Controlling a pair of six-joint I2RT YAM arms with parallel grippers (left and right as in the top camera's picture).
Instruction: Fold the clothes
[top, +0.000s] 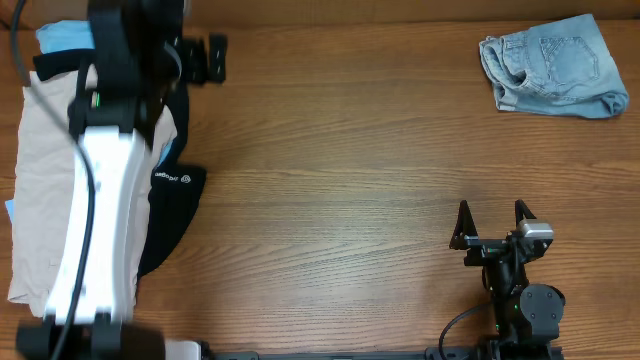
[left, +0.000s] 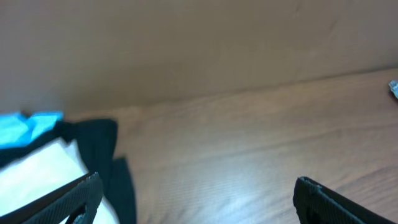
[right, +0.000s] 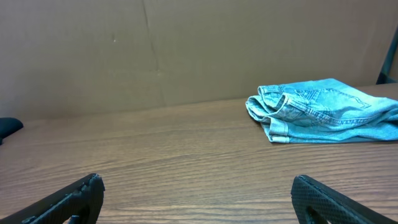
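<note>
Pale blue denim shorts (top: 553, 66) lie folded at the table's far right corner; they also show in the right wrist view (right: 323, 111). A pile at the left holds a beige garment (top: 40, 190), a black one (top: 175, 205) and a sky-blue one (top: 68, 38). My left gripper (top: 205, 58) is open and empty over the table's far left, beside the pile; in its wrist view (left: 196, 193) black cloth (left: 102, 155) lies by its left finger. My right gripper (top: 492, 218) is open and empty near the front right, well short of the shorts.
The wooden table (top: 340, 150) is bare between the pile and the shorts. A brown wall (right: 186, 50) stands behind the far edge. The white left arm (top: 100, 220) stretches over the pile of garments.
</note>
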